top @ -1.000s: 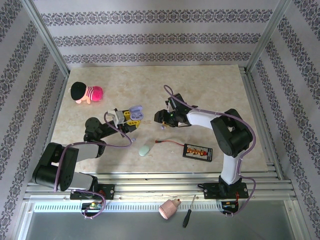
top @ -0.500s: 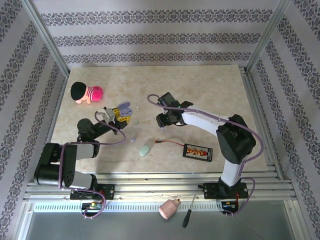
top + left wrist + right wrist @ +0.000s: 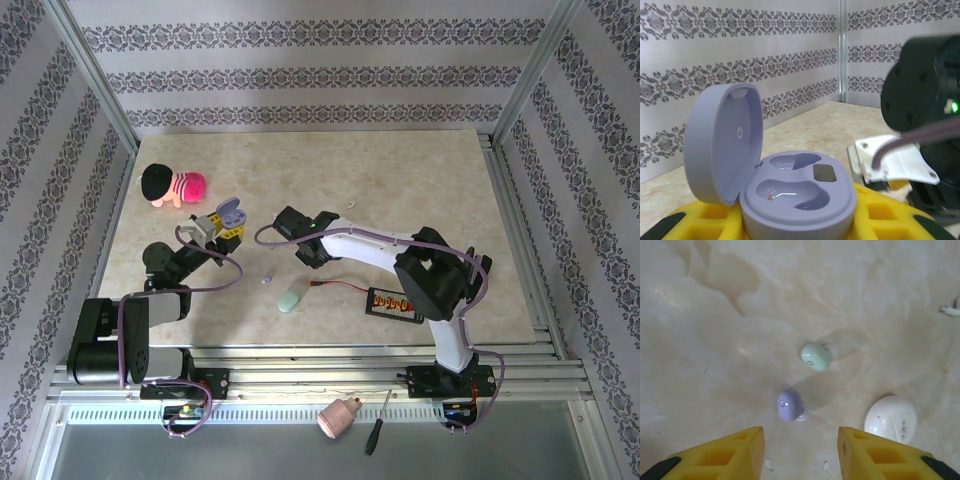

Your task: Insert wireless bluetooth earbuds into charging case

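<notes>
From the top external view, the left gripper (image 3: pixel 222 226) sits left of centre on the marble-look table (image 3: pixel 420 180), clamped on one open lavender charging case (image 3: pixel 232 210) with its lid raised. The right gripper (image 3: pixel 303 247) points down at the table just right of it; from here I cannot tell how wide its jaws stand. Nearer lie one lavender earbud (image 3: pixel 266 280) and one closed pale green case (image 3: pixel 289 298). To the right is one black pack (image 3: pixel 396 303) with a red lead, its orange label too small to read. A pink and black plush toy (image 3: pixel 172 185) lies far left, and a screwdriver (image 3: pixel 377 425) lies below the table edge. The left wrist view adds the case's inside: two empty wells, a dark square pad, and a small round mark in the lid that cannot be read, with the yellow fingers (image 3: pixel 880 215) under the case. The right wrist view shows those yellow fingers (image 3: pixel 740 450) standing apart with nothing between them, above one pale green earbud (image 3: pixel 816 356), one lavender bud near it, and one white rounded piece (image 3: pixel 890 419) with dark specks; I cannot tell whether that is a bud or a case
</notes>
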